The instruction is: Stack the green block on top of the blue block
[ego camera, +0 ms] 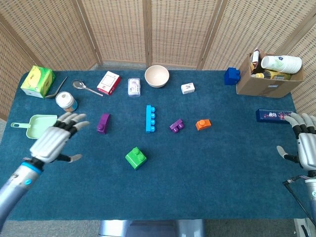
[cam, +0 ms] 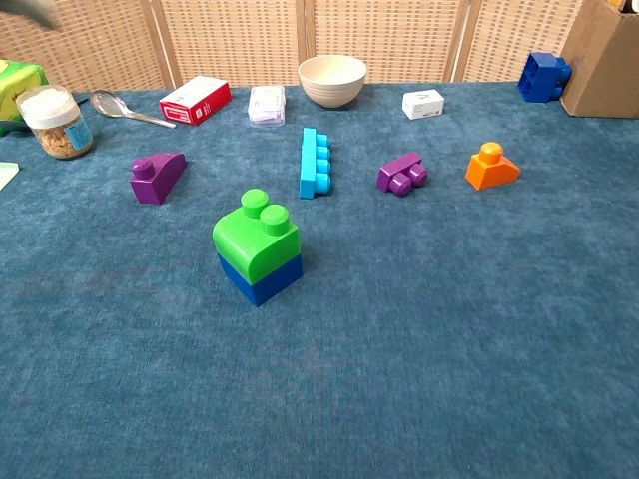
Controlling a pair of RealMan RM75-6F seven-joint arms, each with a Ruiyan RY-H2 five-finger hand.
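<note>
The green block [ego camera: 135, 157] [cam: 256, 233] sits squarely on top of the blue block [cam: 262, 280] near the middle of the table. My left hand [ego camera: 55, 138] hovers far to the left of the stack with fingers spread and nothing in it. At the right edge of the head view my right hand [ego camera: 304, 142] is held up, fingers apart and empty. In the chest view only a blurred tip of the left hand [cam: 25, 8] shows in the top left corner.
Around the stack lie a purple block [ego camera: 102, 123], a light blue brick [ego camera: 149, 118], a second purple piece [ego camera: 176, 125] and an orange piece [ego camera: 202, 124]. A green dustpan [ego camera: 38, 126] and a jar [ego camera: 65, 101] sit left. A bowl [ego camera: 156, 76] and a cardboard box [ego camera: 268, 75] stand at the back.
</note>
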